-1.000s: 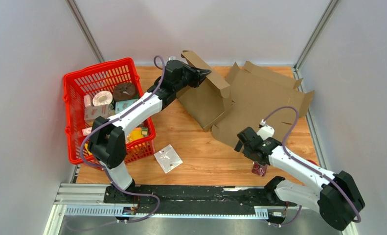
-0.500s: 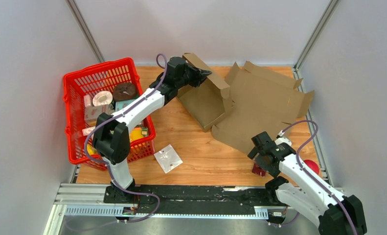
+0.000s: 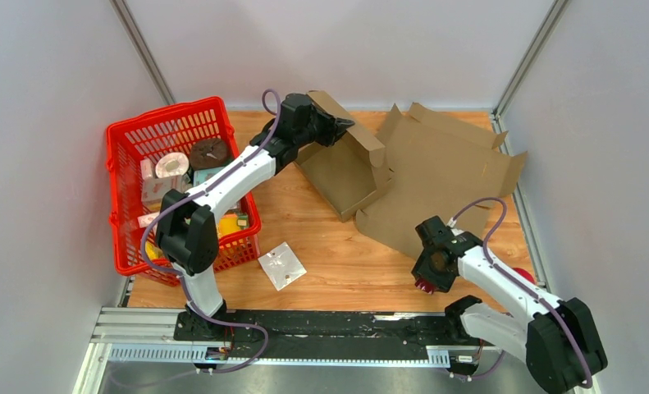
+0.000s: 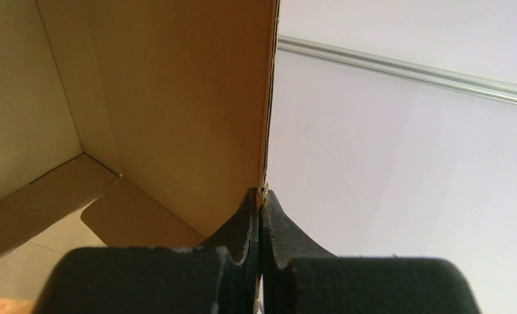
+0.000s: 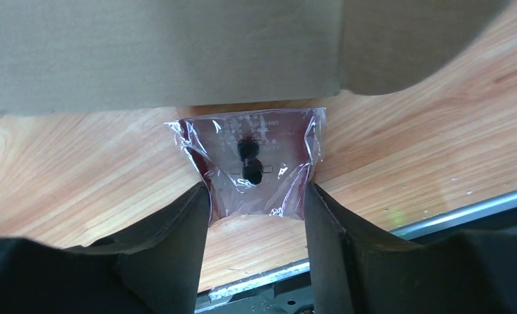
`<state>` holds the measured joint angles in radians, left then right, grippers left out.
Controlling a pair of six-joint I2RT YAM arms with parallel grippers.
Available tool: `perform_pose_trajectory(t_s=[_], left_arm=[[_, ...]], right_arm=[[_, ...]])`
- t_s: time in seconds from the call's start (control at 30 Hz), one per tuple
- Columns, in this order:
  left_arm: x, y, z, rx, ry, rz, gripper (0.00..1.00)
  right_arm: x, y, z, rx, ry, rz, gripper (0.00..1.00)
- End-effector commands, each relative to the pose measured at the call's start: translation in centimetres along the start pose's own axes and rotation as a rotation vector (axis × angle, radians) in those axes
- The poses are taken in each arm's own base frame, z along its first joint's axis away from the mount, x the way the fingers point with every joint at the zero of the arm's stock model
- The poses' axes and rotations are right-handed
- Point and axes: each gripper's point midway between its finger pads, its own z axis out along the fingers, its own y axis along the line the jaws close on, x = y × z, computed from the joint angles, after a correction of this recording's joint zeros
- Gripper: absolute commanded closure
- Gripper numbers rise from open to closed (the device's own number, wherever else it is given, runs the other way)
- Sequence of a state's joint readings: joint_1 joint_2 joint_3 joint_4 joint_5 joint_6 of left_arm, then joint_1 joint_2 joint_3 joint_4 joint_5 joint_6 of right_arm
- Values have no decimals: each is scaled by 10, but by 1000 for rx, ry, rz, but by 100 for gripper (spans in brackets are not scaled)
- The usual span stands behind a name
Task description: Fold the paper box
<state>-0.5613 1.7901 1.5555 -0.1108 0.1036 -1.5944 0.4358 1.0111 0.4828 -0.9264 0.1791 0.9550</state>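
Up close only: left claw tight on paper box wall, right claw apart astride packet.

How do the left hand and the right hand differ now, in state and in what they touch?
The left hand is shut, pinching an upright wall of the paper box; the right hand is open. The left hand grips cardboard; the right hand straddles a dark red packet lying on the table, and whether it already presses the packet is unclear. Both are black.
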Motion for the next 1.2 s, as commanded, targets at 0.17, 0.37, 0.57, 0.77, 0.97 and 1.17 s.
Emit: perform_pose_trajectory(t_s=[0.17,0.37,0.57,0.77,0.97,1.17], left_arm=[[-1,-29,-7,57,2,13,100],[-2,-28,-7,52,-1,14,100],[0,-25,-6,44,12,6,100],[1,-23,-7,38,31,-14,100],[-2,-20,-5,31,72,-55,100],[-5,-19,-6,31,64,-55,100]], right_arm=[[11,65,-23,-206,-59,-86,51],[-1,131,-63,-405,-243,-231,55],[-48,201,-98,-559,-550,-353,53],[-81,273,-127,-649,-819,-582,51],[-125,314,-135,-611,-988,-612,45],[-136,327,-126,-532,-1022,-674,20]])
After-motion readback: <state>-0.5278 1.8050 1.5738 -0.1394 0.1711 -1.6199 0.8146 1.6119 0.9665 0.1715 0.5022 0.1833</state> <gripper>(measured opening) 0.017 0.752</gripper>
